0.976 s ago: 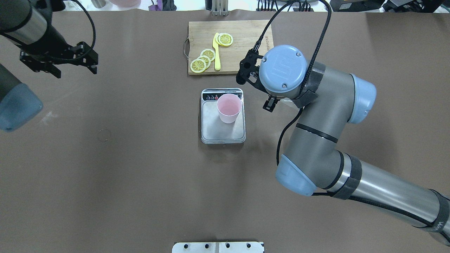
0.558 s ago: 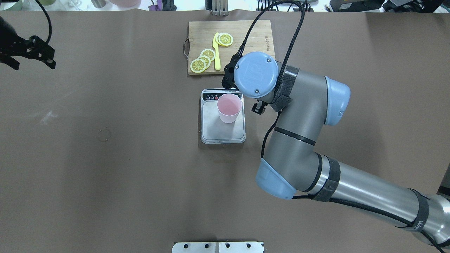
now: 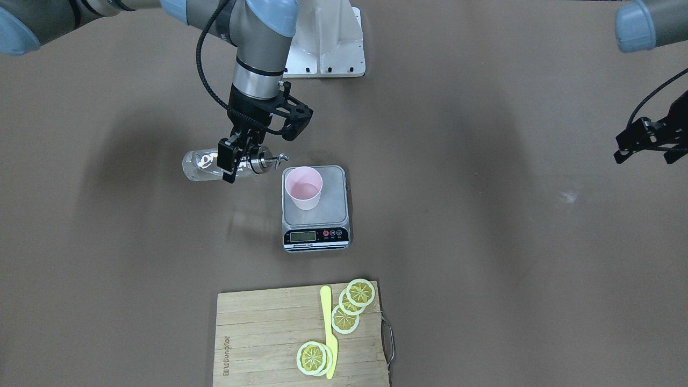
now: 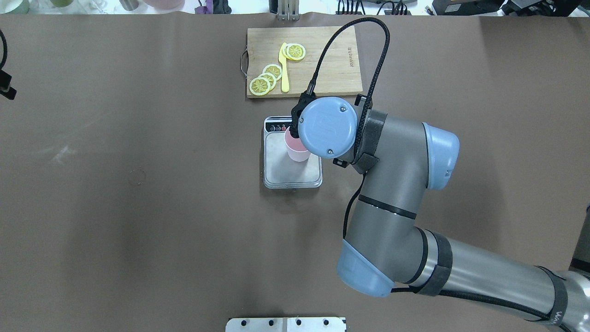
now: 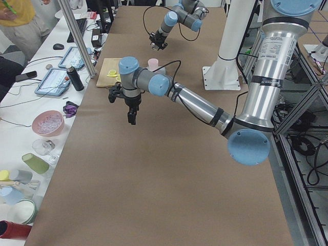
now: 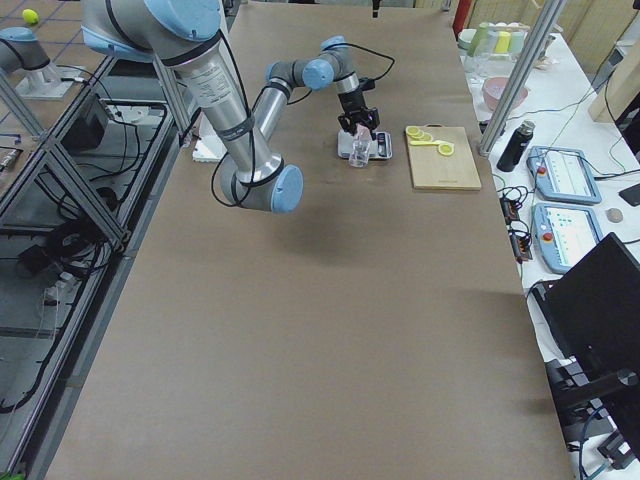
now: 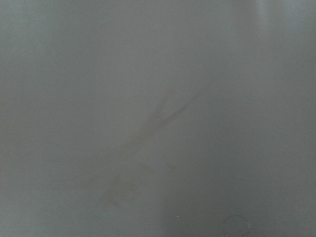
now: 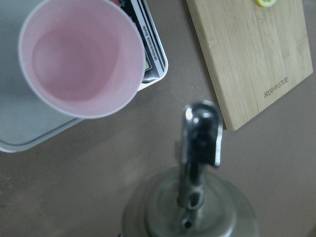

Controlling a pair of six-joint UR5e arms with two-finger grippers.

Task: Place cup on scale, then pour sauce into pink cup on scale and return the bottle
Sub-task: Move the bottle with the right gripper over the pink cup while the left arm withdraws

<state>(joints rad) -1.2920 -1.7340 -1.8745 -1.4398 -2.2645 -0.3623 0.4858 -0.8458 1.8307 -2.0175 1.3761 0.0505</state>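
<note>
A small pale pink tapered cup (image 3: 303, 188) stands upright on the silver-grey platform of a small rectangular digital scale (image 3: 334, 207) at the middle of the brown worktop (image 3: 484, 258). The cup sits toward the platform's far right corner as the robot sees it. The scale's black display strip faces away from the robot.

The right gripper (image 3: 238, 160) hangs just to the right of the scale, its jaws clamped on a slim clear glass bottle with a silver metal neck and spout (image 3: 200, 164). The jaws grip it near the neck. The bottle lies about level above the worktop, base pointing right and spout pointing left at the cup. Bright glints show inside the glass, where the clear sauce (image 3: 207, 160) lies. In the right wrist view the spout's tip is close to the cup's rim but apart from it, over bare worktop beside the scale's corner. No stream shows, and I cannot tell whether the cup holds any liquid.

The left gripper (image 3: 645, 144) hovers well apart at the worktop's far left edge, jaws apart and holding nothing.

Beyond the scale lies a rectangular bamboo cutting board (image 3: 258, 333) with a metal handle. It carries yellow lemon slices (image 3: 360, 292) and a yellow plastic knife (image 3: 328, 328).
</note>
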